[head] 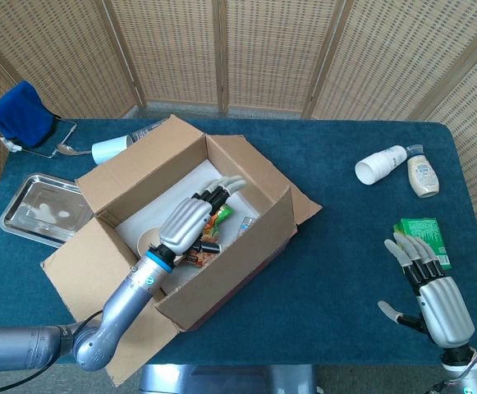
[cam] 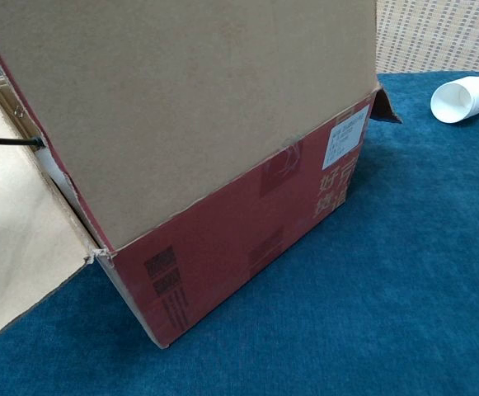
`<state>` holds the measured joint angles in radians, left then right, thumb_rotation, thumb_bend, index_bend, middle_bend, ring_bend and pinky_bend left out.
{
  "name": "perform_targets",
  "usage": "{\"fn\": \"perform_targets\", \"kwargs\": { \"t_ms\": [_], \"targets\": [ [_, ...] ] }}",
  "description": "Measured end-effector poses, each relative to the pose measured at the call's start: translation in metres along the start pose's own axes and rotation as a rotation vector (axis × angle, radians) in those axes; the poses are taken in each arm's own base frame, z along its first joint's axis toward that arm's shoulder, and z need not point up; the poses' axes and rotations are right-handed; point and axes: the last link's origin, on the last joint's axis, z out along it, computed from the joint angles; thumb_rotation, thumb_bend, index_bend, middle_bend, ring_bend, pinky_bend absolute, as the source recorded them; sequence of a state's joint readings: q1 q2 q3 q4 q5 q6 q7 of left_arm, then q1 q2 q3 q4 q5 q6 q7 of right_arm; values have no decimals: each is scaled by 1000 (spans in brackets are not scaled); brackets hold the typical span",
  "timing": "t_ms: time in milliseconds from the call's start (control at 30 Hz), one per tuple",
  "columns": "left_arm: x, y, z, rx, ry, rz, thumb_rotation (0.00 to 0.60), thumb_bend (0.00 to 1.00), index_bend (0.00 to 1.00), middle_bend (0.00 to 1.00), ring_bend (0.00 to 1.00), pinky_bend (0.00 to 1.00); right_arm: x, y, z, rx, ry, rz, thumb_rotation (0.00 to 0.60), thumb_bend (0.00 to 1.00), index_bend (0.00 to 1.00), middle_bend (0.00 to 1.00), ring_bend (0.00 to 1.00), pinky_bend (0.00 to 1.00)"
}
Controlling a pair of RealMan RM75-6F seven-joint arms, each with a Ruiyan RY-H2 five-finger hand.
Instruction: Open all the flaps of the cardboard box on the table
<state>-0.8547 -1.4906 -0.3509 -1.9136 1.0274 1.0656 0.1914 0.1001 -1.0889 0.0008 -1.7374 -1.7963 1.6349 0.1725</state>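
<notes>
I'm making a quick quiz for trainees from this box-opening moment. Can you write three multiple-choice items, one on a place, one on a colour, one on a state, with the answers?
1. Where is the left hand?
A. Reaching into the cardboard box
B. On the metal tray
C. Beside the green carton

2. What colour is the cloth at the table's far left corner?
A. Red
B. Blue
C. Yellow

3. How does the box's front flap stand?
A. Folded flat over the opening
C. Torn off and lying on the table
B. Raised up, leaving the opening uncovered

Answers:
1. A, since the head view shows the hand inside the box walls, over the packets there.
2. B, the bundle beside the spoon is plainly blue.
3. B, both views show the flap rising from the front wall, the inside exposed.
</notes>
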Motion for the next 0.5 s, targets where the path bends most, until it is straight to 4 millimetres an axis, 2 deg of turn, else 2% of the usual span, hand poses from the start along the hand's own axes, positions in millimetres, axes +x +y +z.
{"fn": "perform_targets", "kwargs": {
  "t_ms": [233,500],
  "targets": [
    [-5,10,-2,-17,-43,-25,283,0,0,0,0,67,0,-1,-1,5,1,1,600,140,0,0,0,0],
    [-23,16,-5,-42,-107,7,287,0,0,0,0,66,1,-1,-2,7,1,1,600,141,0,0,0,0]
  ]
}}
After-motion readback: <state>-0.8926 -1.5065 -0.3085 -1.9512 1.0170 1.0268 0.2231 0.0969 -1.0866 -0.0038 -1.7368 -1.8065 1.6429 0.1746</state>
